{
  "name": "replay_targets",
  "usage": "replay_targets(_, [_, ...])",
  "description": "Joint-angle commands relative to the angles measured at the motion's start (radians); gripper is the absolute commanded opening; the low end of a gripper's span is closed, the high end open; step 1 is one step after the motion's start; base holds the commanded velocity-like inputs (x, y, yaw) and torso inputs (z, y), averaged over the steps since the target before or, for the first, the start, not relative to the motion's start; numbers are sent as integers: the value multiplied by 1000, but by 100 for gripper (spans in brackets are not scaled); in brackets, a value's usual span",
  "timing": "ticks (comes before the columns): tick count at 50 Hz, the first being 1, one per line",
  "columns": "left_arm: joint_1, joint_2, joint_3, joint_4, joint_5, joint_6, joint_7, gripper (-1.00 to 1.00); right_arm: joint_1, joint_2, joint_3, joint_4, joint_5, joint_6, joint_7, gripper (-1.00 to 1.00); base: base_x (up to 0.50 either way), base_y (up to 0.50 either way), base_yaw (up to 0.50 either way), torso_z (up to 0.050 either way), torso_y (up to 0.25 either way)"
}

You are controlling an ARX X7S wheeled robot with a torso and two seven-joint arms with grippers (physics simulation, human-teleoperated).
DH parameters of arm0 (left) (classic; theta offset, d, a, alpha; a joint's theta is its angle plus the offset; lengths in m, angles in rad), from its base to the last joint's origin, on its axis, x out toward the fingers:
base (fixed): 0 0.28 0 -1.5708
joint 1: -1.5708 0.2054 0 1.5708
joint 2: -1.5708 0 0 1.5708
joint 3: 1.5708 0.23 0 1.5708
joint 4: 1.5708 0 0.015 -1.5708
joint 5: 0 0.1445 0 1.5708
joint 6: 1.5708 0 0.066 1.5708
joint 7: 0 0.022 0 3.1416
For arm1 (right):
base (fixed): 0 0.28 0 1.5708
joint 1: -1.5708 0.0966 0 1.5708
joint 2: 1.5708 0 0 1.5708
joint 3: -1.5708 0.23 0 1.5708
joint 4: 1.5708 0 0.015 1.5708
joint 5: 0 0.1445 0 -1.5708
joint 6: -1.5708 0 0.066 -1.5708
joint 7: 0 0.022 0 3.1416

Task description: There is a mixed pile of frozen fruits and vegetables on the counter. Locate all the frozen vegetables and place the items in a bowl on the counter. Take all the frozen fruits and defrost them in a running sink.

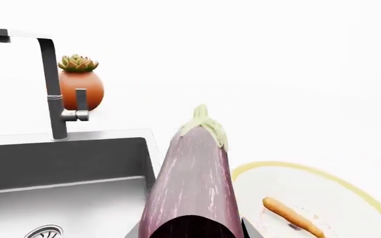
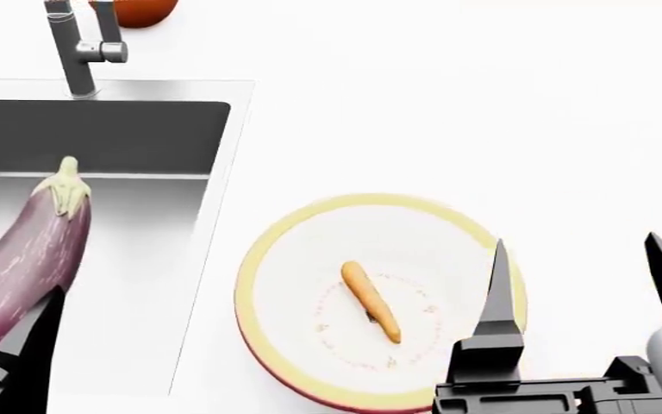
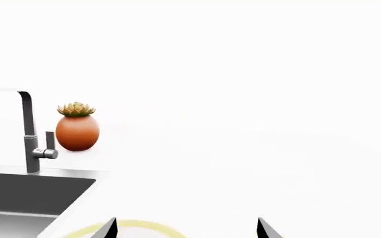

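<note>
Holding the eggplant [image 2: 27,263] by its blunt end, the left gripper [image 2: 9,362] hangs over the sink [image 2: 113,129], cap pointing toward the faucet [image 2: 72,47]; the grip leaves the long body free to swing across to the bowl [image 2: 265,259], where it likely belongs. The carrot [image 2: 371,302] already lies in that bowl on the counter [image 2: 423,112]. The right gripper [image 2: 584,285] hovers at the bowl's rim, jaws spread wide and empty, probably waiting clear.
</note>
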Motion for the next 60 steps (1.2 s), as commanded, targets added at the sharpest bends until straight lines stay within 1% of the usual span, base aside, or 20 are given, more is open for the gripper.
replay_targets(1, [13, 12, 17, -2, 24, 16, 8, -100, 4, 0, -12, 4, -3, 2, -4, 100, 0, -500, 0, 0, 0])
replay_targets(5, [-10, 28, 48, -10, 30, 4, -4, -100, 4, -2, -14, 6, -7, -2, -9, 100, 0, -496, 0, 0, 0])
replay_targets(8, [-10, 44, 77, -3, 48, -3, -1, -100, 6, -6, -21, 10, -14, -4, -15, 100, 0, -103, 0, 0, 0])
replay_targets(11, [-81, 61, 104, -30, 19, -22, -30, -100, 1, 0, -12, 4, -12, -9, -16, 100, 0, 0, 0, 0, 0])
replay_targets(12, [-84, 70, 116, -32, 35, -22, -24, -100, 1, 0, -11, 4, -9, -9, -15, 100, 0, 0, 0, 0, 0])
replay_targets(15, [-198, 126, 194, -61, 23, -61, -46, -100, -8, 8, -3, 7, 1, -9, -12, 100, 0, 0, 0, 0, 0])
replay_targets(16, [-212, 132, 202, -67, 23, -66, -50, -100, -10, 10, -1, 6, 4, -9, -11, 100, 0, 0, 0, 0, 0])
replay_targets(20, [-299, 179, 250, -146, -4, -90, -44, -100, -24, 20, 14, 3, 12, -14, -10, 100, 0, 0, 0, 0, 0])
replay_targets(21, [-325, 204, 277, -174, 2, -100, -41, -100, -23, 18, 9, 5, 6, -12, -10, 100, 0, 0, 0, 0, 0])
replay_targets(25, [-388, 240, 336, -226, 30, -123, -18, -100, -17, 15, 2, 8, 6, -11, -10, 100, 0, 0, 0, 0, 0])
replay_targets(29, [-407, 265, 386, -292, 91, -116, 35, -100, -33, 16, 42, 4, 30, -38, -9, 100, 0, 0, 0, 0, 0])
replay_targets(32, [-440, 277, 424, -333, 125, -123, 62, -100, -32, 10, 36, 7, 22, -42, -15, 100, 0, 0, 0, 0, 0])
replay_targets(35, [-479, 300, 451, -365, 124, -141, 69, -100, -26, 9, 29, 8, 20, -39, -14, 100, 0, 0, 0, 0, 0])
replay_targets(37, [-502, 315, 475, -402, 153, -137, 89, -100, -27, 6, 26, 9, 15, -40, -15, 100, 0, 0, 0, 0, 0])
replay_targets(45, [-576, 368, 525, -513, 176, -144, 132, -100, -36, 13, 40, 11, 22, -47, -15, 100, 0, 0, 0, 0, 1])
replay_targets(51, [-605, 390, 563, -562, 204, -140, 159, -100, -45, 17, 44, 14, 22, -48, -12, 100, 0, 0, 0, 0, 0])
replay_targets(60, [-596, 396, 615, -607, 260, -106, 198, -100, -39, 17, 31, 16, 19, -43, -10, 100, 0, 0, 0, 0, 0])
